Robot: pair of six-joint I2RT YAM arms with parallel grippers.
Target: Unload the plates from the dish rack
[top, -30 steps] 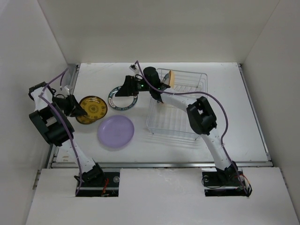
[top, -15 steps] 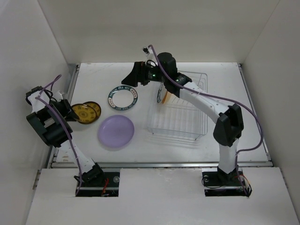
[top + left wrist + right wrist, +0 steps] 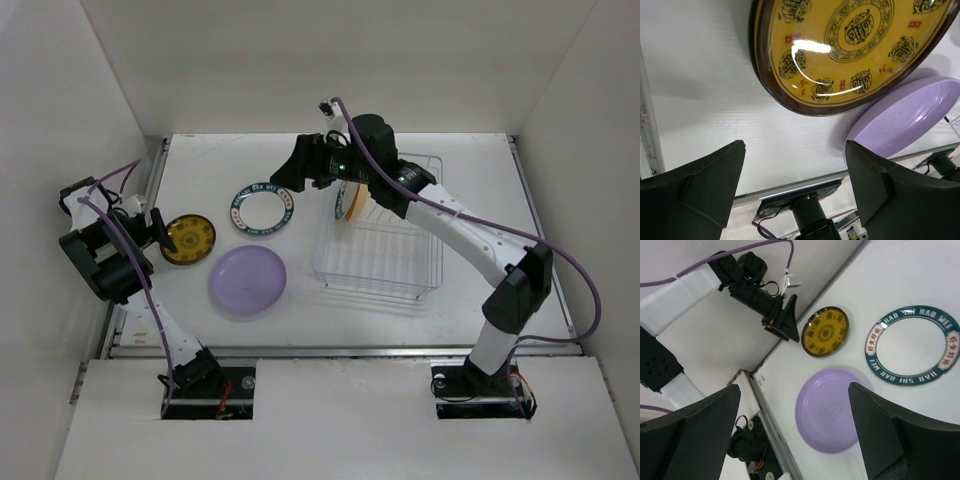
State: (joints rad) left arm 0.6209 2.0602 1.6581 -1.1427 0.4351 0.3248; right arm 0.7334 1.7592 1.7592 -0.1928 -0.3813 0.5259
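left gripper (image 3: 157, 228): wide, empty, beside mustard plates (image 3: 190, 238) | right arm outstretched, right gripper (image 3: 285, 177): wide, empty, beside dish rack (image 3: 378, 286)

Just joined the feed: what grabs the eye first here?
Four plates lie flat left of the rack: the two stacked mustard plates by the open left claw, the lavender plate nearest the bases, the teal-rimmed plate farthest back. Two upright plates are in the rack's far left corner, below the right arm.

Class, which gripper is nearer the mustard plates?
Left. The left gripper sits just left of the mustard plates; the right gripper hovers farther off, beside the rack.
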